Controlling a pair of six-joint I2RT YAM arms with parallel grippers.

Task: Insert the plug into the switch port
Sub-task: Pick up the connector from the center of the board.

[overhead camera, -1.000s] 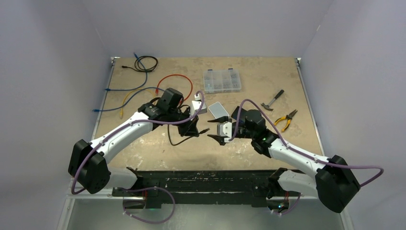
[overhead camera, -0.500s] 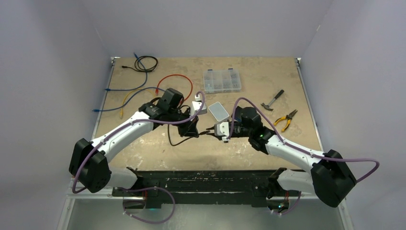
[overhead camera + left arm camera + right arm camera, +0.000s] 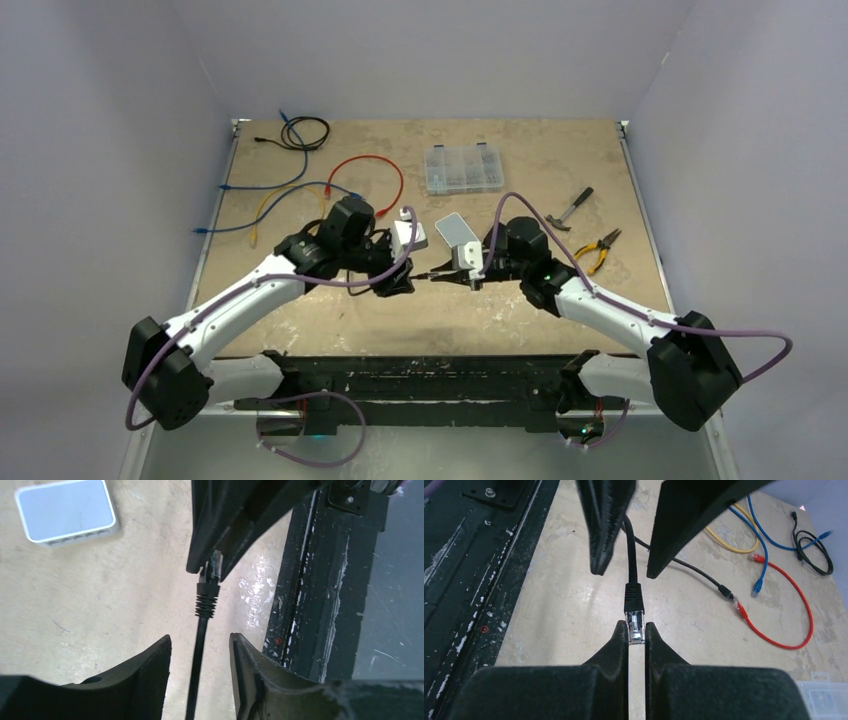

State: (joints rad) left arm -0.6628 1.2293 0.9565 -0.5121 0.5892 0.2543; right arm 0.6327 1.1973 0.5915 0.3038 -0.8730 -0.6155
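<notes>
1 plug point(image 3: 634, 624), sitting nipped between the fingertips of the right gripper point(image 3: 636, 630), which is clamping it tight. Left gripper point(image 3: 200, 640) standing part-open, black cable point(image 3: 196, 680) running free between its fingers.

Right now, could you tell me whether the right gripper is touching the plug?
Touching. The right wrist view shows the right gripper pinching the plug, no gap either side.

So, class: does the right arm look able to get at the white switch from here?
Probably yes. The switch lies beside the right gripper, nothing between them. The cable on its plug runs through the open left gripper, possibly limiting it.
</notes>
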